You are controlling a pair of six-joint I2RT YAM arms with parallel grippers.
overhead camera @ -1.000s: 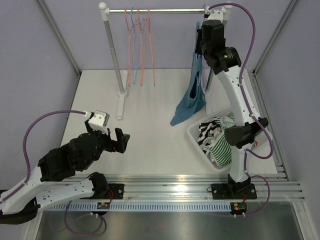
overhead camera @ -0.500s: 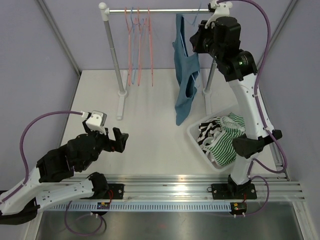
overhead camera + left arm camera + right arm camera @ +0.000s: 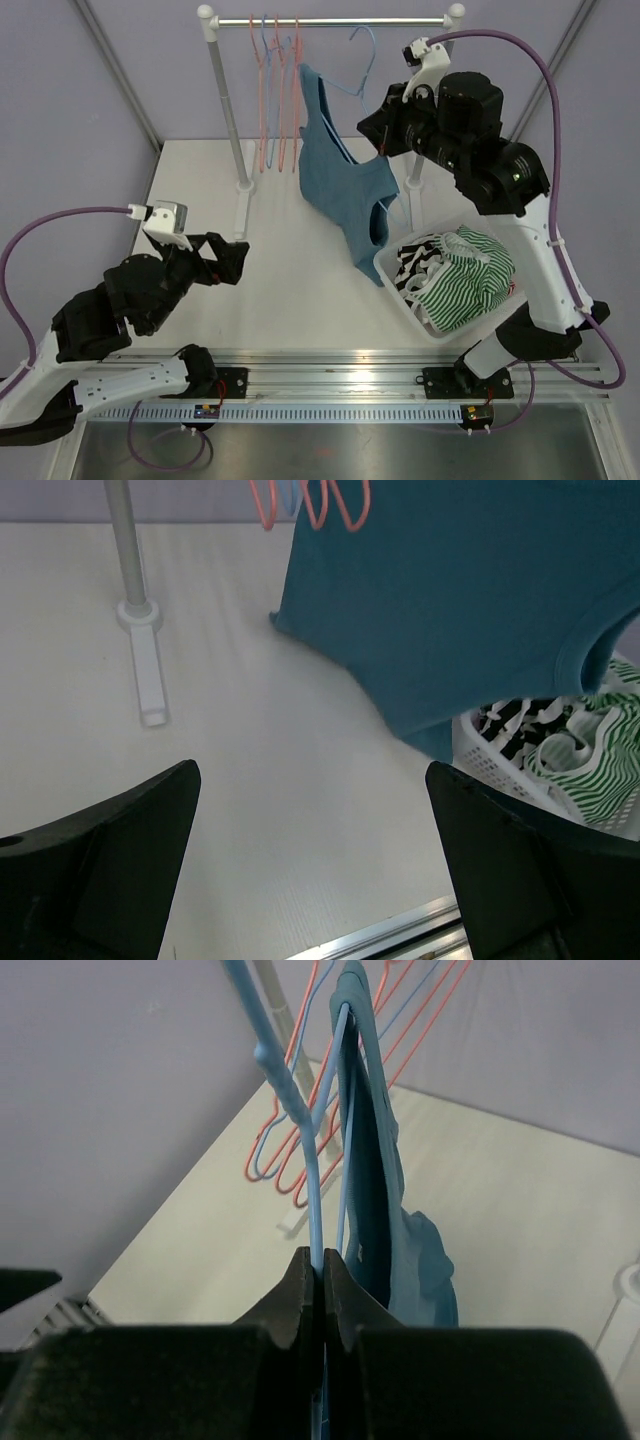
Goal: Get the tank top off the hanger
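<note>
From above, your right pincer [image 3: 388, 100] is clamped on the light blue thin hanger [image 3: 372, 42]. The hanger looks unhooked from the silver metal clothes rail [image 3: 330, 21] and sits just below it. The teal fabric tank top [image 3: 340, 180] drapes from that hanger, under the rail's middle. Your left pincer [image 3: 225, 262] sits well short of the rail, jaws apart and empty.

In the left wrist view, the top hangs ahead, untouched.

In the right wrist view, the jaws press together on one arm of the hanger, and the top's strap is over the other arm.

Hanger off the rail is done. Slipping the top off it is what remains.
</note>
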